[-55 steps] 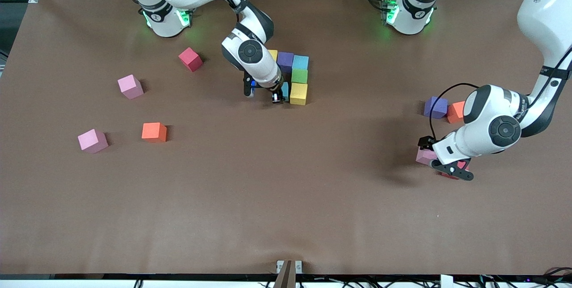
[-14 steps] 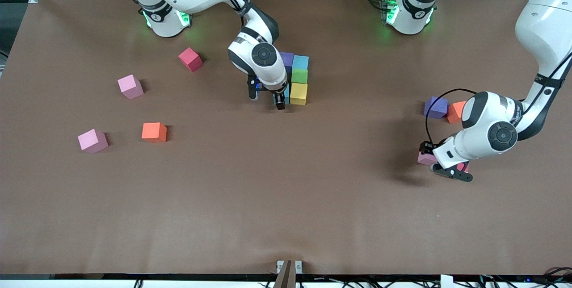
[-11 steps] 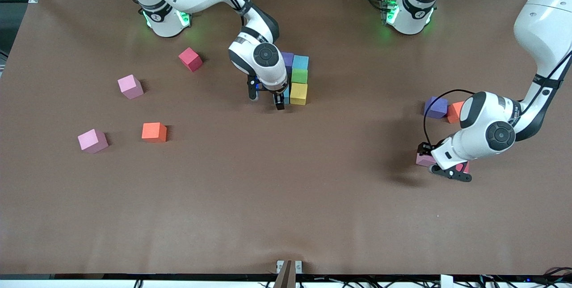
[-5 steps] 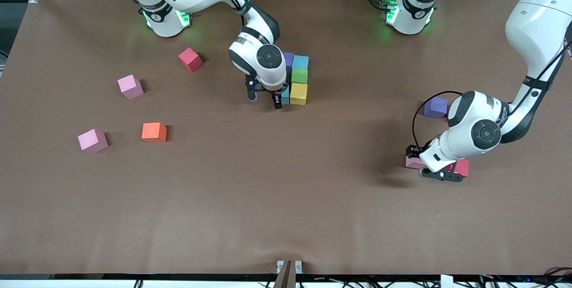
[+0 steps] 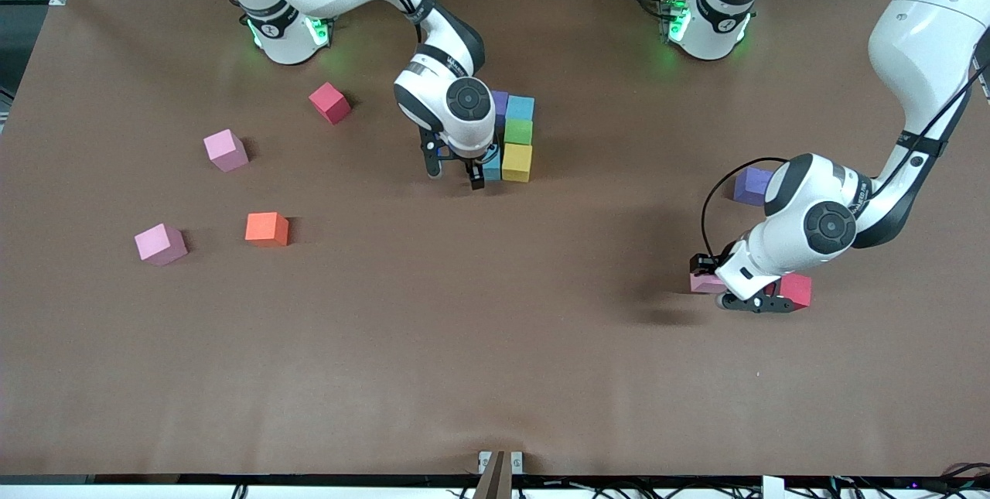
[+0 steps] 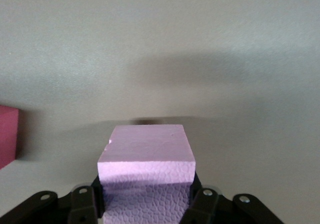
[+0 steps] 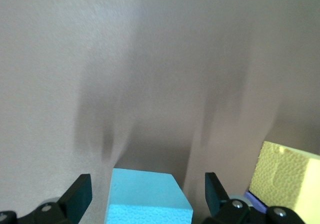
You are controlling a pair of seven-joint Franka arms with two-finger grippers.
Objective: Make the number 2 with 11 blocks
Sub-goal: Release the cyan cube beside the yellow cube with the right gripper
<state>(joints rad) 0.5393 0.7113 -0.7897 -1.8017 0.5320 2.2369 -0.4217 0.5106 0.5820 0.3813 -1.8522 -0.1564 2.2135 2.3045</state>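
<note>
Brown table [image 5: 495, 344], matte, with both arm bases along its upper edge in the front view.

Partial number 2, mid-table toward the bases: purple block [image 5: 500, 102] and light blue block [image 5: 520, 107] side by side; green block [image 5: 518, 131] just nearer the camera than the light blue one; yellow block [image 5: 517, 162] nearer again, touching the green. A second light blue block [image 7: 150, 196] sits beside the yellow block, on the table.

Right gripper [image 5: 456, 174]: low over that second light blue block, jaws spread wide, one finger on each side, gaps visible; nothing gripped.

Left gripper [image 5: 715, 282]: toward the left arm's end of the table, jaws closed on a pink block [image 6: 146, 156], lifted clear of the table.

Loose blocks, left arm's end: red block [image 5: 795, 290] near the held pink one; purple block [image 5: 750, 184] partly hidden by the arm.

Loose blocks, right arm's end: red block [image 5: 329, 103]; pink block [image 5: 226, 150]; orange block [image 5: 267, 228]; pink block [image 5: 160, 244], nearest the camera of these four.
</note>
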